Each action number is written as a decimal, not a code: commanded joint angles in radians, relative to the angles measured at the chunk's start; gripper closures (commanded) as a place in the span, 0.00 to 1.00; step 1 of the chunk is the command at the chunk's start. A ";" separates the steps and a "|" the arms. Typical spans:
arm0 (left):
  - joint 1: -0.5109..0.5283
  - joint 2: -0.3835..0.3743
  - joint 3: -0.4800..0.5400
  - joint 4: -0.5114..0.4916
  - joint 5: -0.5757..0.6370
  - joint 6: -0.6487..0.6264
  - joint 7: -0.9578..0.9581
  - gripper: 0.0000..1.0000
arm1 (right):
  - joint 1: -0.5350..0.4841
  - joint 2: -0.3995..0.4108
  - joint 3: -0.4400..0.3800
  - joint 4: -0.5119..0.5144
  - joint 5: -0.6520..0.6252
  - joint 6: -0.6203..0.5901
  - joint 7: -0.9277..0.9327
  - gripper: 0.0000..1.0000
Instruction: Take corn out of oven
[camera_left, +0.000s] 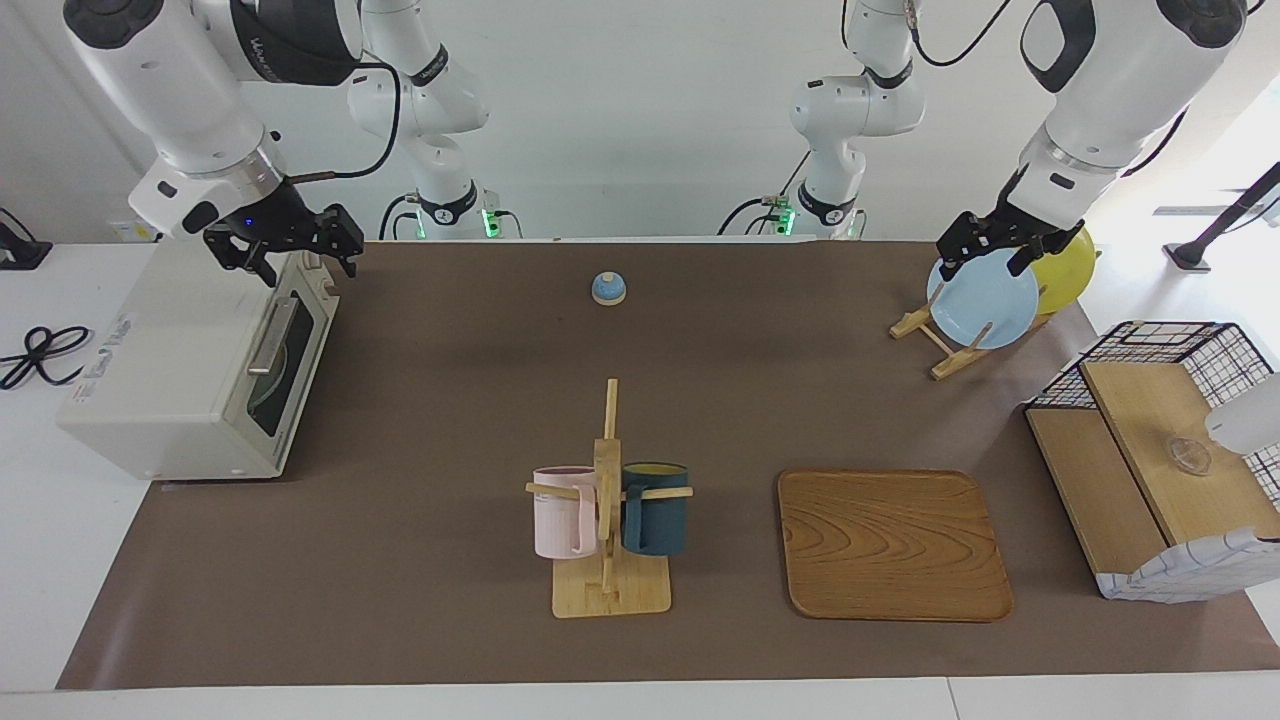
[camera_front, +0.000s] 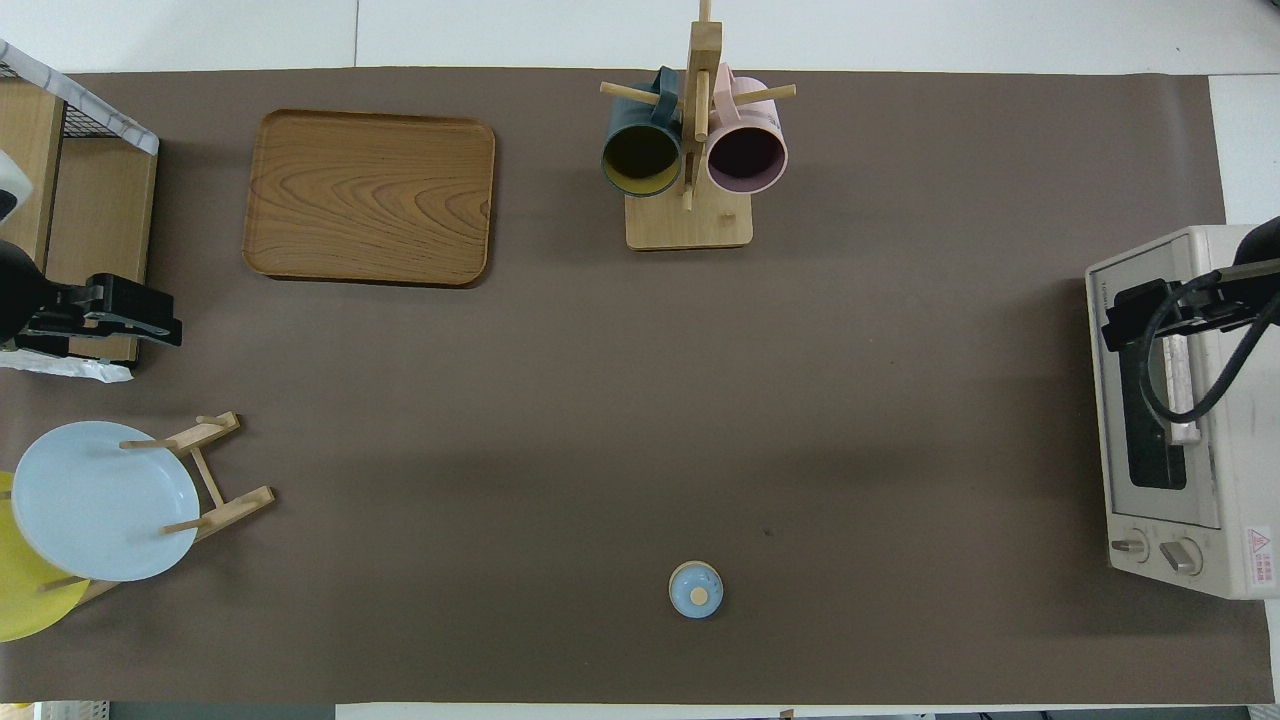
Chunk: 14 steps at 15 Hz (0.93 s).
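The cream-white oven (camera_left: 170, 370) stands at the right arm's end of the table, and it also shows in the overhead view (camera_front: 1240, 480). Its dark glass door (camera_left: 285, 370) is shut, with the metal bar handle (camera_left: 272, 335) across it. The corn is hidden. My right gripper (camera_left: 308, 268) hangs open and empty in the air over the top front edge of the oven, and it also shows in the overhead view (camera_front: 1115, 320). My left gripper (camera_left: 985, 262) hangs open and empty in the air near the plate rack, at the left arm's end.
A rack with a blue plate (camera_left: 982, 298) and a yellow plate (camera_left: 1070, 268). A wire-and-wood basket (camera_left: 1160, 450). A wooden tray (camera_left: 890, 545). A mug stand with a pink mug (camera_left: 563, 510) and a dark mug (camera_left: 655, 505). A small blue knob-topped lid (camera_left: 608, 288).
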<state>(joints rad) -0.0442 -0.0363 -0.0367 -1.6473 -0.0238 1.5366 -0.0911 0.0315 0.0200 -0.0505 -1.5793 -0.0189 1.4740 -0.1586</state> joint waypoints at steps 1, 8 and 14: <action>0.007 -0.013 -0.005 -0.014 0.010 -0.006 0.005 0.00 | -0.012 -0.006 0.001 0.002 0.023 -0.003 0.014 0.00; 0.009 -0.013 -0.005 -0.014 0.010 -0.006 0.005 0.00 | -0.021 -0.037 0.000 -0.079 0.013 0.107 -0.013 0.93; 0.009 -0.013 -0.005 -0.014 0.010 -0.007 0.005 0.00 | -0.067 -0.146 -0.003 -0.379 0.001 0.370 -0.045 1.00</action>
<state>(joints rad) -0.0442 -0.0363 -0.0367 -1.6474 -0.0238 1.5358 -0.0911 -0.0191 -0.0539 -0.0550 -1.8524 -0.0193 1.7912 -0.1813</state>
